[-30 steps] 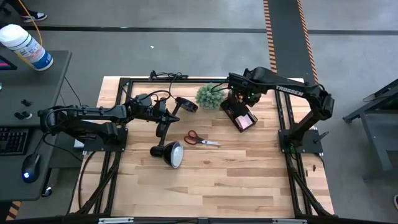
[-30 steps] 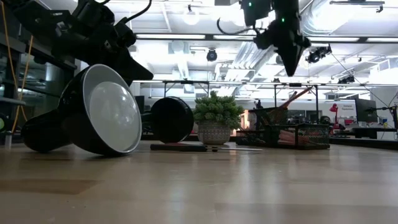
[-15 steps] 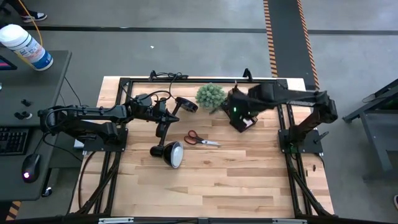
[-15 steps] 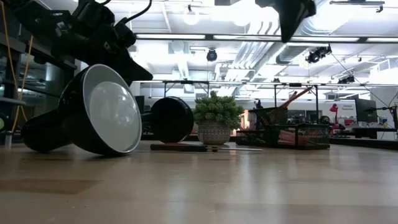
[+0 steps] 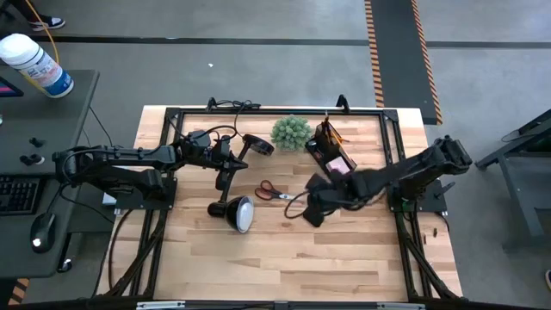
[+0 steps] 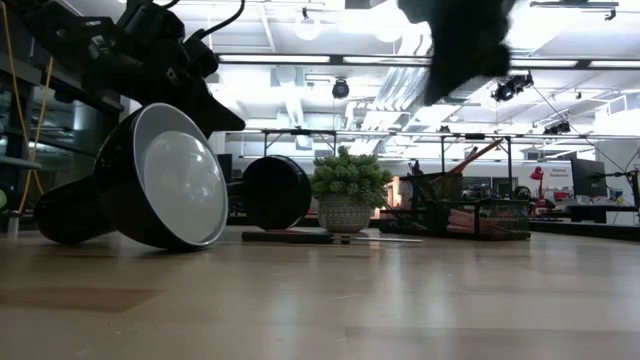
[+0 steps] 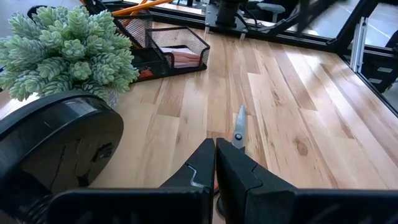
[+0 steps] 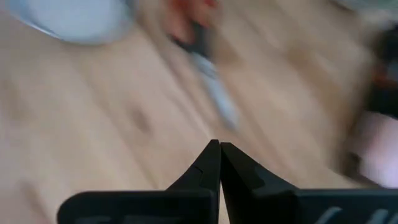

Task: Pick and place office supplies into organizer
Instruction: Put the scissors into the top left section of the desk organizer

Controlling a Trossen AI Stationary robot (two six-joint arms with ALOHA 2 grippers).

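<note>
The red-handled scissors (image 5: 277, 193) lie flat on the table's middle, blades toward the right. The dark organizer (image 5: 331, 153) stands at the far right, with a pink sticky-note pad (image 5: 341, 166) and orange pencils (image 5: 326, 129) in it. My right gripper (image 5: 308, 213) hangs shut and empty above the table, just right of the scissors (image 8: 208, 68). My left gripper (image 7: 216, 145) is shut with nothing between its fingers, beside the lamp's neck and left of the scissors' blade (image 7: 238, 127).
A black gooseneck lamp lies tipped over, its head (image 5: 238, 213) on the table near the left and its round base (image 5: 258, 145) farther back. A green plant (image 5: 291, 131) stands left of the organizer. Bare wood spreads toward the near edge.
My right gripper has swung away from over the organizer toward the table's near edge and left, sinking and tipping its fingers away from straight down, and now hangs close to the scissors. Nothing on the table has moved.
</note>
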